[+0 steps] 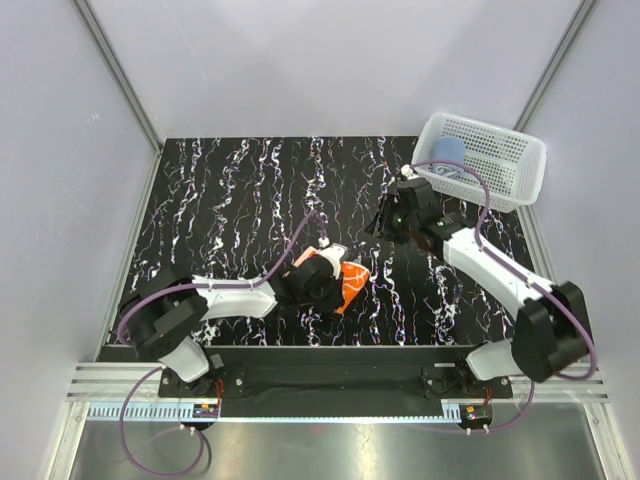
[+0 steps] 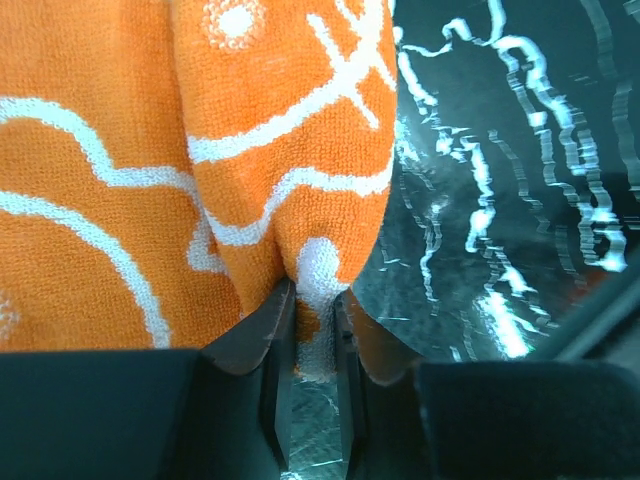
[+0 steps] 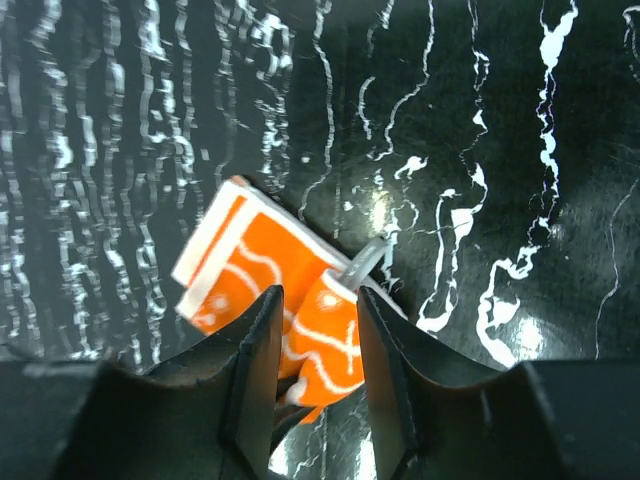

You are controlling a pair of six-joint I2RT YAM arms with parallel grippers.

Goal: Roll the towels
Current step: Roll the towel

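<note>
Step in hand, as judged: rolling the orange towel [image 2: 120, 200]. It lies on the table [image 1: 220, 200], well apart from the basket [image 1: 500, 178], on the basket's left and nearer the arm bases.

Left end effector [image 2: 313, 298]: pressed together on a bunched fold at the towel's edge. The wrist view shows cloth squeezed between the two fingers and bulging above them.

Right end effector [image 3: 318, 302]: fingers spread, nothing between them. It hangs above the table between the basket and the orange towel, closer to the towel, and looks down at the towel.

Recommendations for the step:
- The left pinch takes only a narrow fold. Turn it over slowly so the cloth follows rather than slipping out.
- Roll in one direction along the towel's length and keep the layers tight; a loose start is likely to leave a lopsided bundle.
- The free end has nothing pinning it. Bringing the right end effector down on the side of the towel away from the pinch would keep the cloth from dragging across the table.

Blue towel [image 1: 450, 150]: inside the basket, at its left end, as a compact bundle. How neatly it is rolled cannot be told.

Count:
- Towels: two, one orange patterned and one blue.
- Baskets: one.
- End effectors: two.
</note>
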